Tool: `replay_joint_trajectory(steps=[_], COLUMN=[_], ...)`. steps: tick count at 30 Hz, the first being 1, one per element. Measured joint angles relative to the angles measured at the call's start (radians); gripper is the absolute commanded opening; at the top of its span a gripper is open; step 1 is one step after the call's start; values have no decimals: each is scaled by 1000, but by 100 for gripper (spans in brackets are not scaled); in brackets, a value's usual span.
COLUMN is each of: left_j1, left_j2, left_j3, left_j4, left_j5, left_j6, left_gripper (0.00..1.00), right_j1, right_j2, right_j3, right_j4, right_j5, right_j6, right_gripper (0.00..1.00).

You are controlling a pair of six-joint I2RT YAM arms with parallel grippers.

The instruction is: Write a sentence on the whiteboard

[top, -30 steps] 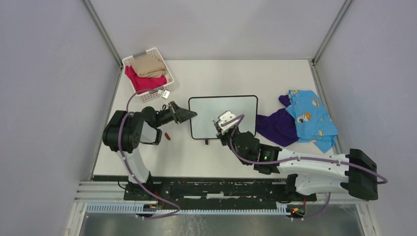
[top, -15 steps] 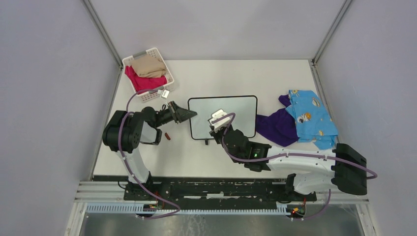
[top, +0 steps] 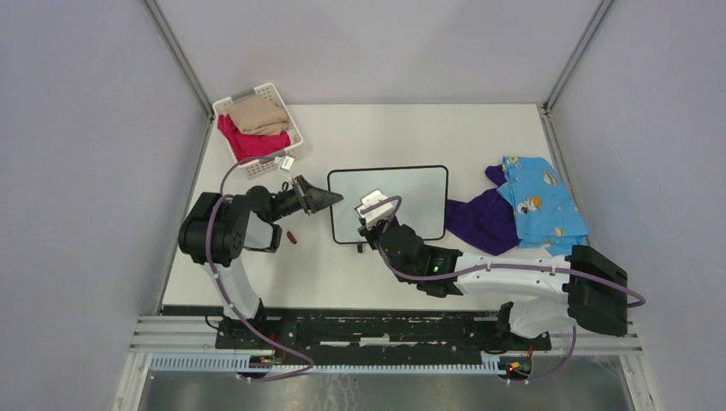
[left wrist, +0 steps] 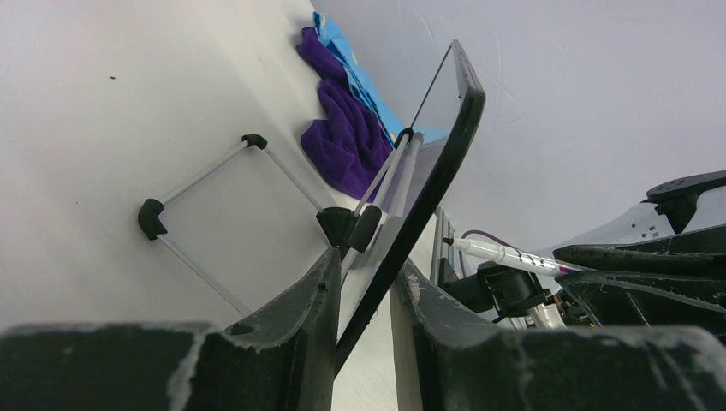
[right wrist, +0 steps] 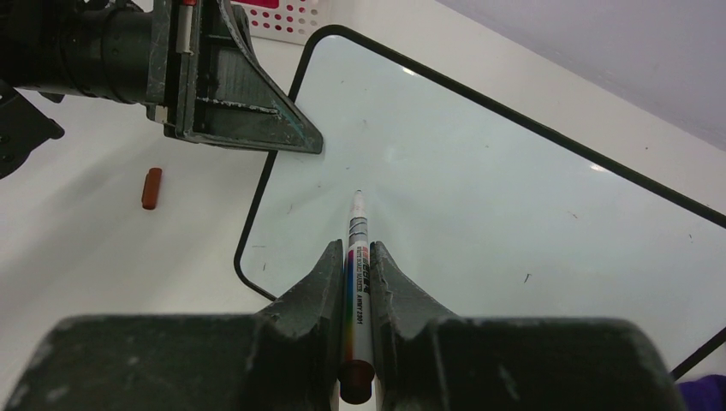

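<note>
whiteboard: is held up at a tilt near the middle of the surface, long side running left to right. The face is blank white inside a thin black frame. The left wrist view shows a thin wire stand with black corners on its underside.
left claw: reaches in from the left and is clamped on the whiteboard's left edge. In its own view the black frame runs down between the two fingers.
right claw: hangs over the near-left part of the board, pinched together on a marker.
marker: white barrel with a coloured label, pointing away from the claw. Its tip is over the board's left part, close to the left claw. I cannot tell whether the tip touches the face.
cap: small and reddish-brown, lying on the surface left of the board, apart from it.
basket: white and slatted, at the far-left corner, holding beige and red cloth.
purple cloth: crumpled just beside the board's right edge.
blue patterned cloth: lies partly on the purple cloth, farther right.
</note>
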Motion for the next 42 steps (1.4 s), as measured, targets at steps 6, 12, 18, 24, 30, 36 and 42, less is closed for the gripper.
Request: replay_joint_trajectory(steps=[6,12,18,24,30,36,42], left_j1=[0,0,0,0,0,2,27], left_j2=[0,0,0,0,-2,-42,-98], left_j3=[0,0,0,0,0,-4,-32], left_j4=[3,5,4,4,4,6,5], left_j5=[0,0,1,1,0,-5,-27], left_j6=[0,0,-2,-2,-2,-5,-16], left_gripper=[30,34,37,42,50,100,100], right_j1=[0,0,0,0,0,0,0], right_j2=[35,77,103,103,95,53,-1], right_j3=[18,48,69,69,62,38,26], right_j4=[50,106,138,150,152,151,150], right_j5=[25,49,48,44,40,24,3], right_j6=[-3,-21,-42,-43,-42,-42,-42], right_gripper=[0,0,0,0,0,0,0])
